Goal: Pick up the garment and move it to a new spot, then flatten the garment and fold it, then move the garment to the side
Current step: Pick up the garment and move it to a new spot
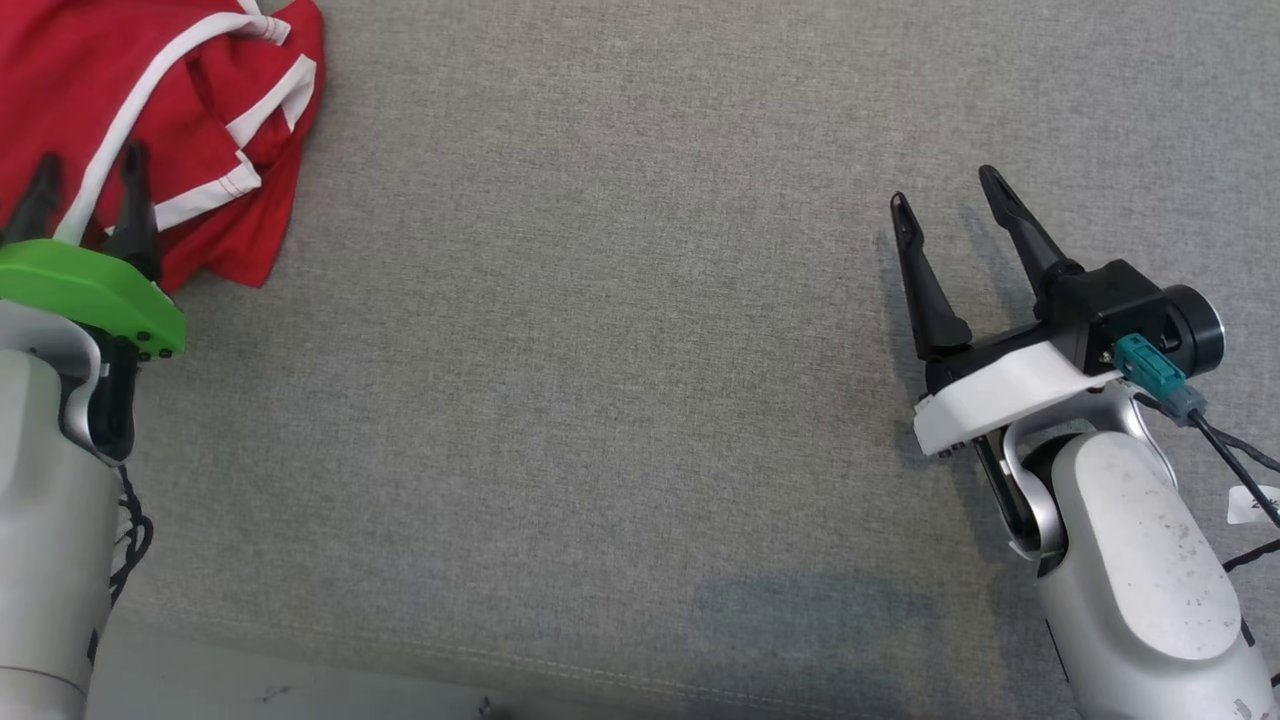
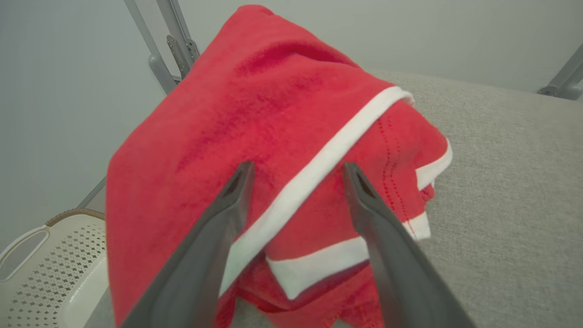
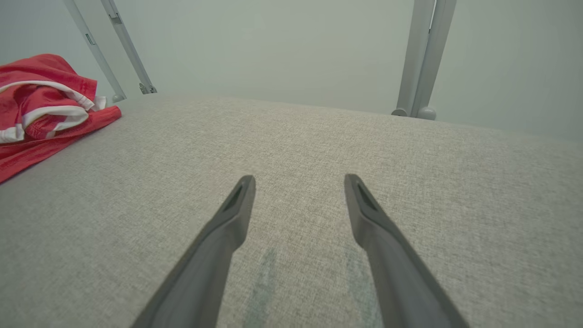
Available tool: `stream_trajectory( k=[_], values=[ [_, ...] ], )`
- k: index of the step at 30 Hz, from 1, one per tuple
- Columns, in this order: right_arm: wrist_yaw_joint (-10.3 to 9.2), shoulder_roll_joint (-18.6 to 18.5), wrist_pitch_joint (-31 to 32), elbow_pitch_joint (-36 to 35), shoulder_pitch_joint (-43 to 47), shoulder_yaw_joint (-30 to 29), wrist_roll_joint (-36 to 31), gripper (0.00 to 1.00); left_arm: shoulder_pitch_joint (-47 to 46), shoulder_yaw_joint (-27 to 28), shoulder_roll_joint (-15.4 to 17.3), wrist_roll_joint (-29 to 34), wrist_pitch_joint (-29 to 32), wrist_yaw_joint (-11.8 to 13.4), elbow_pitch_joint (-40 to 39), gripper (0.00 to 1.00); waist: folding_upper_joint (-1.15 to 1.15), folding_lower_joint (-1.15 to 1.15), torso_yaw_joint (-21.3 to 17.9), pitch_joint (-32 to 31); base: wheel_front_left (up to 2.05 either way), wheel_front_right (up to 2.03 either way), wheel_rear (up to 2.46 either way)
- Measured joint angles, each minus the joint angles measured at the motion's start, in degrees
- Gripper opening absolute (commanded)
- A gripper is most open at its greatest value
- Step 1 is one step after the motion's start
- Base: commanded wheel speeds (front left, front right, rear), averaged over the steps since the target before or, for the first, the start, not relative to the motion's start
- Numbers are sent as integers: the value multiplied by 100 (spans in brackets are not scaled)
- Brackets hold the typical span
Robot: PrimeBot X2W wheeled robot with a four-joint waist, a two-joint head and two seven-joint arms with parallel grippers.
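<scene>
The garment point(image 1: 200, 110) is red with white bands and lies crumpled at the far left corner of the grey fabric surface. In the left wrist view the garment point(image 2: 273, 114) rises as a heap straight ahead. My left gripper point(image 1: 88, 175) is open, its two dark fingers spread over the garment's near edge, with a white band between them and nothing pinched; the left gripper point(image 2: 296, 171) shows the same gap. My right gripper point(image 1: 950, 195) stands open over bare surface on the right, far from the garment point(image 3: 41, 100). The right gripper point(image 3: 298, 182) holds nothing.
A grey fabric surface point(image 1: 600, 350) spreads across the head view, its front edge point(image 1: 500, 680) near the bottom. A white perforated basket point(image 2: 45, 273) sits beyond the surface's left side. Grey metal posts point(image 3: 423, 59) stand at the far edge.
</scene>
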Motion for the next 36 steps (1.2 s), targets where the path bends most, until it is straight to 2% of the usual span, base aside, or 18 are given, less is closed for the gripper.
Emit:
stream_trajectory(
  k=[1, 7, 14, 18, 23, 28, 29, 36],
  values=[
    [0, 4, -2, 5, -15, -2, 0, 100, -38, -33, 40, -10, -60, 0, 51, 0, 0, 0, -17, 25, 0, 0, 0],
    [0, 35, -44, 69, -57, -14, 14, 100, -194, -337, 215, 0, -180, -1, 425, 0, 0, 0, -41, 35, 0, 0, 0],
    [0, 71, -130, 183, -69, -86, 38, 100, -334, -157, 411, 24, -289, -1, 241, 0, 0, 0, -37, -115, 0, 0, 0],
    [0, 90, -230, 215, -15, -213, 40, 100, -246, 339, 532, 247, -307, 126, -742, 0, 0, 0, -30, -295, 0, 0, 0],
    [0, 146, -354, 259, 157, -344, 87, 100, 519, 829, 478, 575, -307, 342, -2064, 0, 0, 0, -25, -597, 0, 0, 0],
    [0, 209, -435, 253, 357, -454, 113, 100, 1479, 1067, 358, 753, -312, 601, -3371, 0, 0, 0, -64, -942, 0, 0, 0],
    [0, 209, -435, 253, 357, -454, 113, 100, 1479, 1067, 358, 753, -312, 601, -3371, 0, 0, 0, -64, -942, 0, 0, 0],
    [0, 280, -475, 114, 642, -535, 144, 100, 2881, 1147, 182, 924, -198, 1232, -5105, 0, 0, 0, -258, -1302, 0, 0, 0]
  ],
)
